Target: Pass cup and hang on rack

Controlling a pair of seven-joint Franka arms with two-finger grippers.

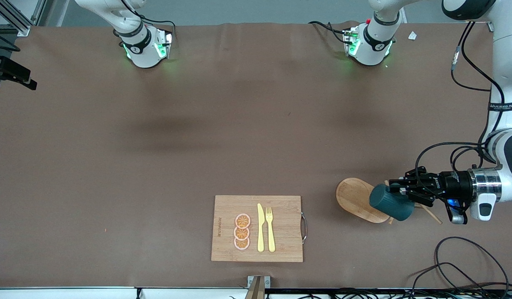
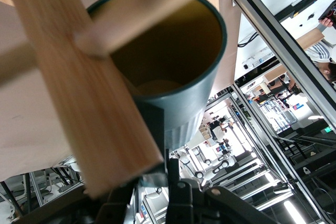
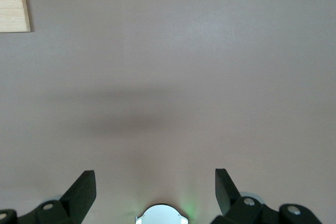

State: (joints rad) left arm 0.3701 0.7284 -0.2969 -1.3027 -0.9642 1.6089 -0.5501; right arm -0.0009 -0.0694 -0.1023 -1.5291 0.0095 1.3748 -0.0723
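Teal cup [image 1: 391,202] clamped in left fingers [image 1: 399,185] at rack [image 1: 355,198]; right fingers [image 3: 84,192] spread.

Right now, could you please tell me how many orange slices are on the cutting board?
3, stacked in a column on the cutting board beside the yellow knife: the top slice, the middle slice, and the bottom slice, nearest the front camera. None seem hidden.

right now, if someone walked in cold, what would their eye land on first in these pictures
Most striking is the dark teal cup, held on its side by the left gripper over the wooden rack at the left arm's end of the table; the left wrist view shows a rack peg across its yellow mouth. Next comes the bamboo cutting board near the front camera, carrying orange slices, a yellow knife and fork. The right gripper waits open over bare table.
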